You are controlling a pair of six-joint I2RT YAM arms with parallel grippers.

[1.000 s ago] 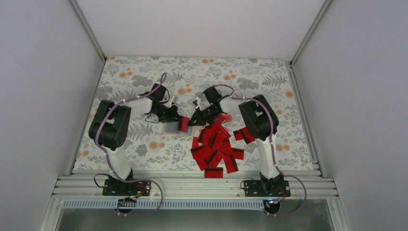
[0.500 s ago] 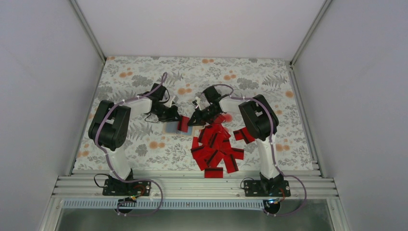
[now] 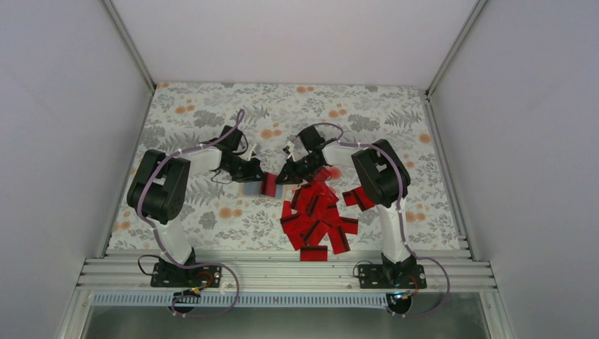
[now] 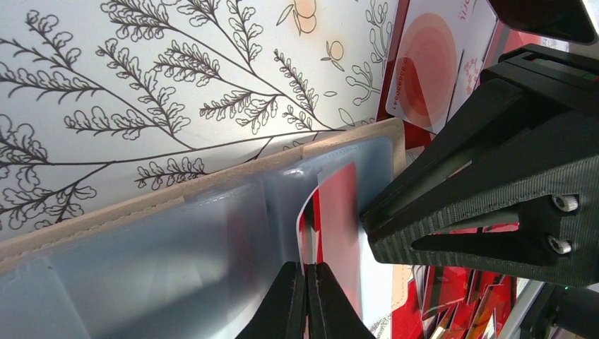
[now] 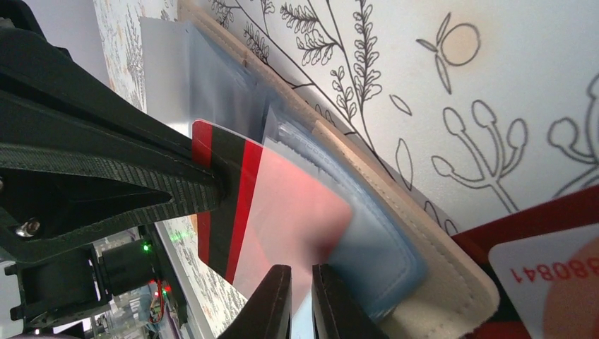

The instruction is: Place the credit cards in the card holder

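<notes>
The tan card holder (image 3: 251, 188) lies open on the cloth, its clear sleeves up; it also shows in the left wrist view (image 4: 212, 185) and the right wrist view (image 5: 424, 247). My left gripper (image 3: 264, 176) (image 4: 306, 272) is shut on a red credit card with a black stripe (image 4: 342, 212) (image 5: 226, 205), held on edge at a sleeve's mouth. My right gripper (image 3: 285, 175) (image 5: 300, 282) is slightly open at the holder's clear sleeve, facing the left one. A pile of red credit cards (image 3: 318, 215) lies just right of the holder.
A pale-faced card with a red blot (image 4: 424, 70) (image 5: 551, 282) lies beside the holder's tan edge. Two loose red cards (image 3: 359, 198) lie by the right arm. The floral cloth (image 3: 212, 113) covers the table; white walls enclose it.
Almost nothing. The left arm has shifted very slightly; both grippers stay at the holder with the card between them.
</notes>
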